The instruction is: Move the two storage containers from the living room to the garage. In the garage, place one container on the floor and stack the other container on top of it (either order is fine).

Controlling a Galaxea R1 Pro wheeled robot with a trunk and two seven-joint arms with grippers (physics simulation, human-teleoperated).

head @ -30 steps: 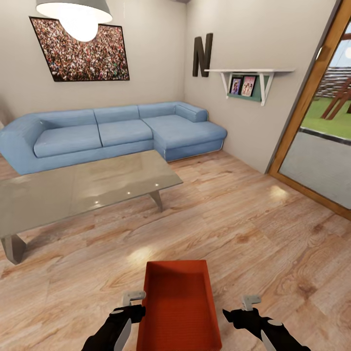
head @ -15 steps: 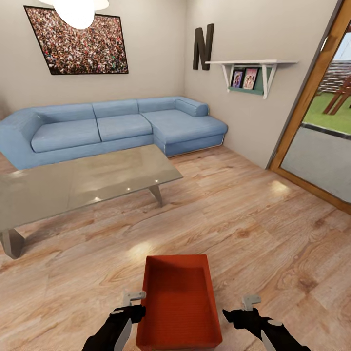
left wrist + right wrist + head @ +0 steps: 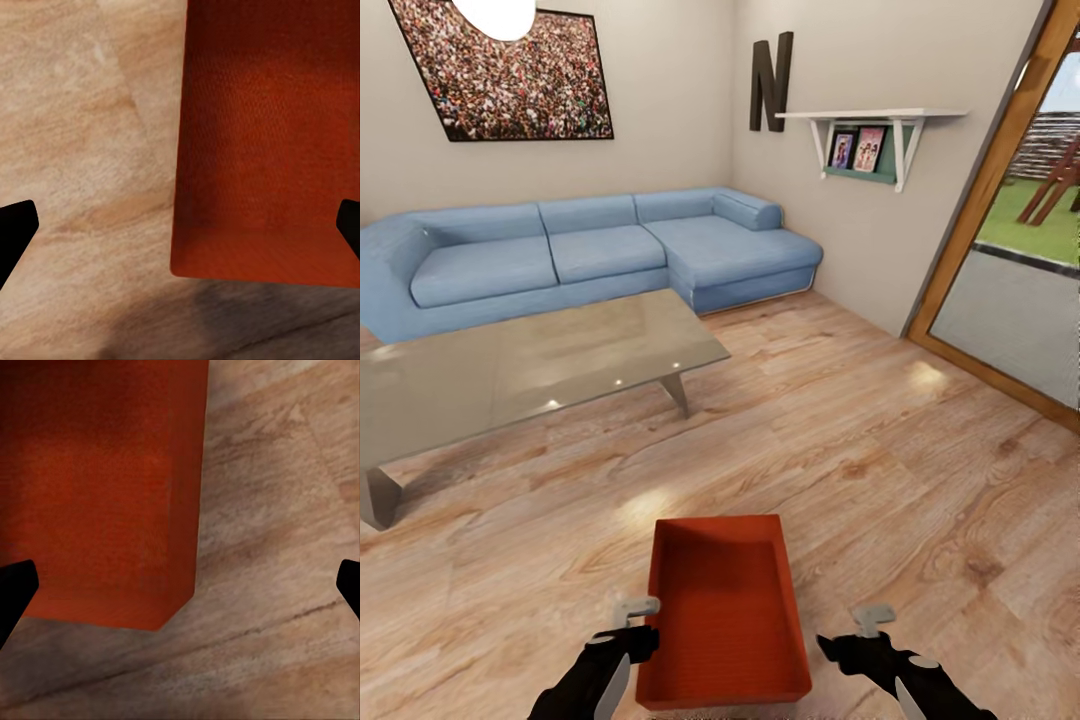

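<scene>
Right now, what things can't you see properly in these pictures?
- Storage container: it is cut off by the wrist views' edges.
- Framed photos on the wall shelf: too small to make out.
- Ceiling lamp: cropped by the top edge.
- Coffee table: its left end runs out of view.
- Left gripper: fingertips clipped at the left wrist view's sides.

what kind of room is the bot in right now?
A living room, by the look of it: a blue corner sofa along the far walls, a glass coffee table in front of it, and light wood-plank flooring. An orange-red storage container sits on that floor.
</scene>
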